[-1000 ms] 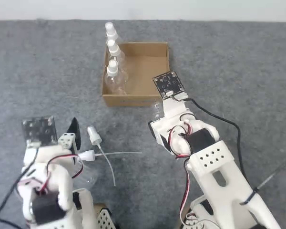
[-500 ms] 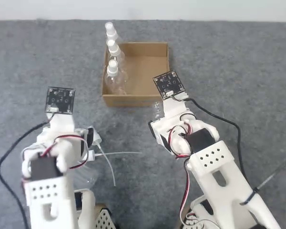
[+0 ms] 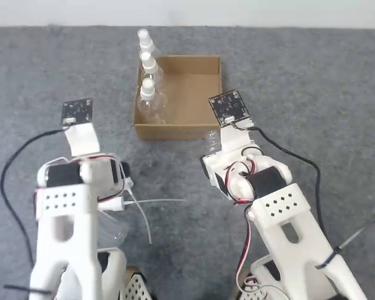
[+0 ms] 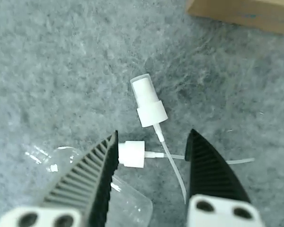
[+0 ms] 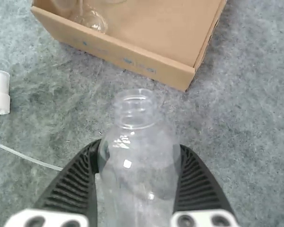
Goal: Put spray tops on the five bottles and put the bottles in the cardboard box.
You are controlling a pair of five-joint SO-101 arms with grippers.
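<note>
Cardboard box (image 3: 177,131) sits open on grey carpet (image 3: 312,81), toward the far side of the table. Inside it, along the left wall, is a row of three capped bottles (image 3: 151,100), each with a white spray top on.

Right gripper (image 5: 137,147) is just in front of the box's front wall, near the right-hand end. Its fingers are clamped on either side of a clear uncapped bottle (image 5: 132,127). The open neck points toward the box and stops short of the wall.

Left gripper (image 4: 153,137) is farther from the box, out in front of its front-left corner. Its fingers are partly open with nothing held between them, and they are above the carpet.

Two loose spray tops lie there. The first spray top (image 4: 149,108) is the nearer to the box. The second spray top (image 4: 131,154) lies between the fingers as the wrist view shows it, and their thin dip tubes cross.

A lying bottle (image 4: 61,161), clear and uncapped, is on the carpet beside the second spray top, on the side away from the box.
</note>
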